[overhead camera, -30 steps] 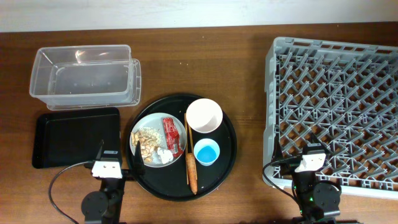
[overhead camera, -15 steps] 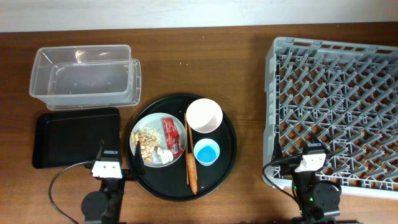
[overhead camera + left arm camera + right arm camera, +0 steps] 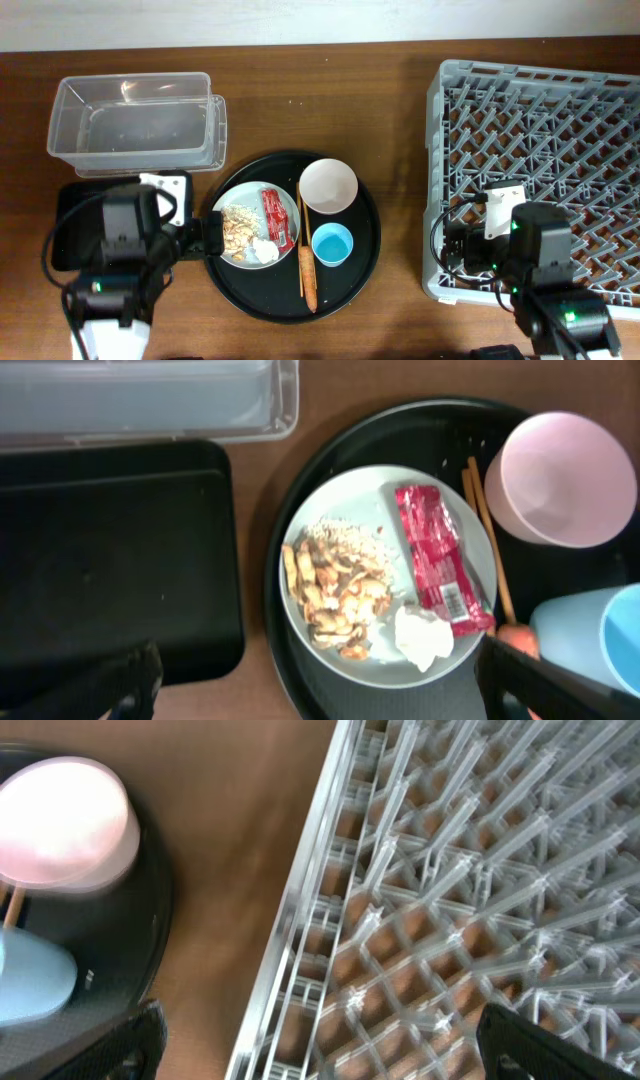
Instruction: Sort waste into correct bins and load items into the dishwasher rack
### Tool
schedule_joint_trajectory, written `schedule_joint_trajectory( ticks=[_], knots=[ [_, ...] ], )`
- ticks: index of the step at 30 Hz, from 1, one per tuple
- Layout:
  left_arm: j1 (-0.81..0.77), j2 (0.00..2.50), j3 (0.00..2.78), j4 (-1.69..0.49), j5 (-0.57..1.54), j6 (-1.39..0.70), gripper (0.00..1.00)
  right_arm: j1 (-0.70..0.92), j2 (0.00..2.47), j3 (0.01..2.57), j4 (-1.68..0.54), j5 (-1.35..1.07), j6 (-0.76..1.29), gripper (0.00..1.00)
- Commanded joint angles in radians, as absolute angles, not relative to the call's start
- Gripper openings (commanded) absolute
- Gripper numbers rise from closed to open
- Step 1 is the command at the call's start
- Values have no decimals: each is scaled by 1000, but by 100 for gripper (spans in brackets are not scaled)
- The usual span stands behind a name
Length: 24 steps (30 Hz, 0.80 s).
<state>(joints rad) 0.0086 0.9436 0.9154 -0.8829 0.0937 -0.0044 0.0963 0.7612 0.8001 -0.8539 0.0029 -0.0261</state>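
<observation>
The grey-green plate (image 3: 246, 197) on the round black tray holds the red wrapper (image 3: 279, 218), white paper scrap (image 3: 264, 250) and beige food scraps (image 3: 237, 228). The carrot (image 3: 308, 277), chopsticks (image 3: 299, 215), white-pinkish bowl (image 3: 328, 186) and light-blue cup (image 3: 332, 244) lie beside it. My left gripper (image 3: 197, 237) is open and empty at the plate's left edge (image 3: 318, 705); its wrist view shows the wrapper (image 3: 435, 555) and the scraps (image 3: 335, 585). My right gripper (image 3: 456, 250) is open and empty over the front left corner of the dishwasher rack (image 3: 540, 150), which also shows in the right wrist view (image 3: 450, 900).
The clear tub (image 3: 135, 125) stands at the back left. The shallow black tray (image 3: 70, 215) lies in front of it, partly under my left arm. The round black tray (image 3: 362, 250) sits mid-table. Bare wood lies between it and the rack.
Both arms have come forward from the front edge. The left now reaches over the black tray towards the plate, the right over the rack's front left corner. The objects have not moved.
</observation>
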Motion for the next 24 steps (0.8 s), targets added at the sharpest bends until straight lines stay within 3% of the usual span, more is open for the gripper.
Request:
schedule_joint_trajectory(
  ticks=[1,6,13,16,17,24],
  knots=[
    [7,1056,1032,-965,204,-14,99,104,814,861,-891,-88,-18,99],
    [-8,1148,1031,-929,233,-15,99,104,814,860,-891,-93,-19,98],
    [-234,1559,1031,-948,233,-41,99,104,814,860,-891,-94,-18,98],
    [-248,1662,1031,-946,233,-41,91,104,814,860,-891,-94,-19,98],
    [-249,1687,1031,-940,233,-41,82,104,814,860,-891,-94,-18,98],
    [-249,1740,1031,-918,260,-41,78,104,814,860,-894,-94,-18,98]
  ],
)
